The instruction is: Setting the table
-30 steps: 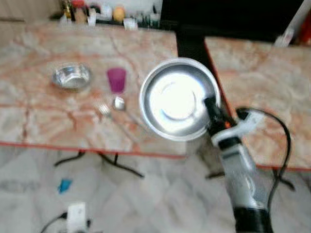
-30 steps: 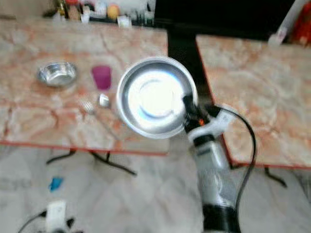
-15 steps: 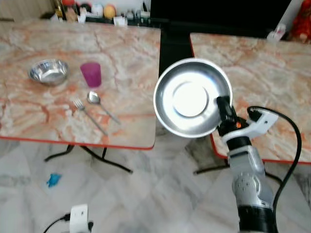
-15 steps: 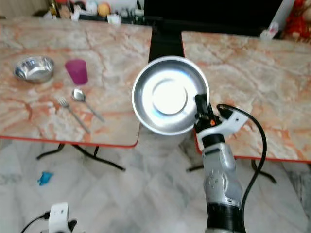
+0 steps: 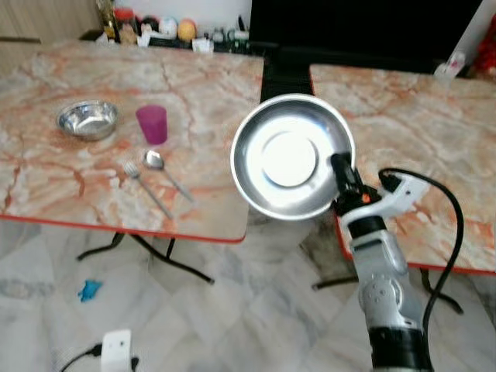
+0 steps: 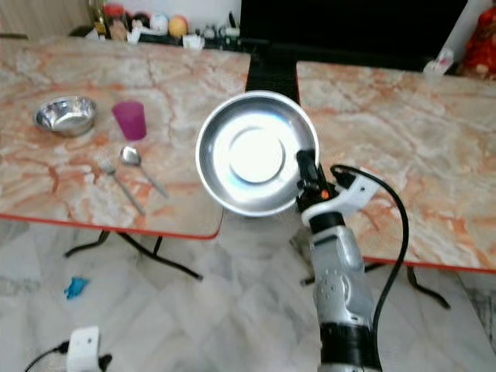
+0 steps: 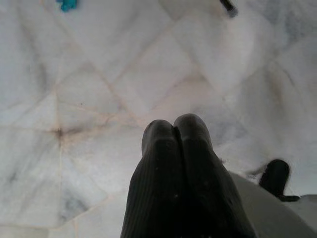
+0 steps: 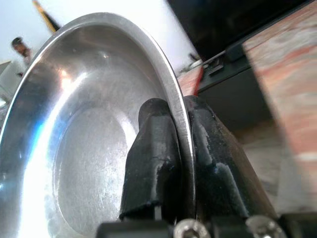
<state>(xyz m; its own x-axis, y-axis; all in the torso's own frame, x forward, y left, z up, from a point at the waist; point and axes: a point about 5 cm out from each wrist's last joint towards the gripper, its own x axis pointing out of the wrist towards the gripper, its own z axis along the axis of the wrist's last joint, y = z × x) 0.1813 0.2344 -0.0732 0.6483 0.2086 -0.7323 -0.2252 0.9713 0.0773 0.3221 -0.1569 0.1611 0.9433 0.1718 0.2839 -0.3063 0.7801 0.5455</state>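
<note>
- While gripped at its rim, the steel plate is held up in the air, its face toward the camera, over the gap between the two marble tables.
- Right gripper: fingers clamped on the plate's rim, one inside and one outside.
- Left table: small steel bowl, pink cup beside it, then fork and spoon side by side nearer the front edge.
- Right table: just beside the plate.
- Left gripper: fingers pressed together, hanging over the pale tiled floor.
</note>
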